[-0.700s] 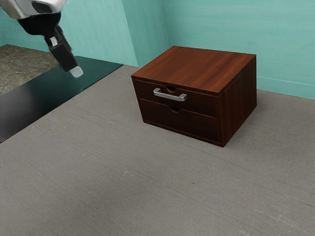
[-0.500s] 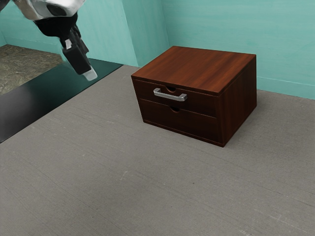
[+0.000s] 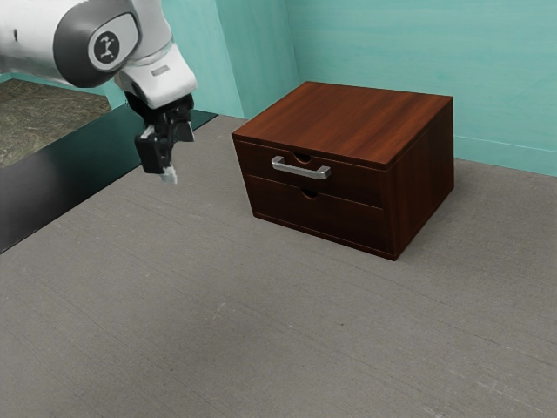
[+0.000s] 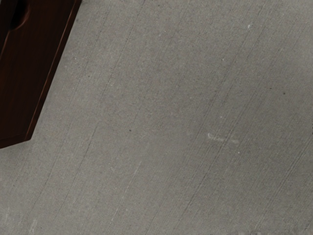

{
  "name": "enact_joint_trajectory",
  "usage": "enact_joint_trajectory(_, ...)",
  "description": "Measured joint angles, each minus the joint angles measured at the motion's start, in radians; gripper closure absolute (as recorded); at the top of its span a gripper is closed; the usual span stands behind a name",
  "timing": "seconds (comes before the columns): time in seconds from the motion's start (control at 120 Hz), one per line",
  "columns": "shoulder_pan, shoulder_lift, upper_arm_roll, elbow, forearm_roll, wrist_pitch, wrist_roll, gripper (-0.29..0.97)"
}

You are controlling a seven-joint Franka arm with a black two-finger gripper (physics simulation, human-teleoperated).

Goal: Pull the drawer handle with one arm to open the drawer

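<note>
Grey table (image 3: 261,331): lies below our gripper, and runs past the hand in the wrist view.
Gripper (image 3: 168,177): hangs above the table pointing down, with nothing in its hold; we cannot tell how far open it is.
Drawer handle (image 3: 300,168): a silver bar, well apart from our gripper toward the exterior view's right, about level with it.
Top drawer (image 3: 352,181): behind the handle, its front flush with the lower drawer (image 3: 322,213).
Wooden cabinet (image 3: 348,122): beyond our gripper.
Teal wall (image 3: 418,52): farthest back.

our arm (image 3: 87,43): enters from the exterior view's upper left, elbow link bent downward | our wrist (image 3: 161,80): tilted down | our claw (image 3: 167,172): black, pointing down, we hang it above the counter (image 3: 174,287) near its far edge
</note>
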Motion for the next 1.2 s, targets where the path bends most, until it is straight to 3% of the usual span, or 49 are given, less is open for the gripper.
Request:
enact_joint_trajectory(0.117,-0.016,0.041,-0.005,0.02,0.006,0.01,0.155,0.0)
enact_joint_trajectory(0.25,0.244,0.003,-0.257,-0.03,0.043,0.044,0.298,0.0)
enact_joint_trajectory(0.333,0.321,-0.054,-0.321,-0.114,0.076,0.099,0.372,0.0)
enact_joint_trajectory(0.467,0.347,-0.014,-0.299,-0.121,0.093,0.168,0.469,0.0)
enact_joint_trajectory(0.65,0.371,0.034,-0.291,-0.023,0.1,0.216,0.565,0.0)
enact_joint_trajectory(0.883,0.405,0.083,-0.253,-0.047,0.102,0.322,0.647,0.0)
enact_joint_trajectory(1.2,0.431,0.143,-0.26,0.021,0.066,0.438,0.717,0.0)
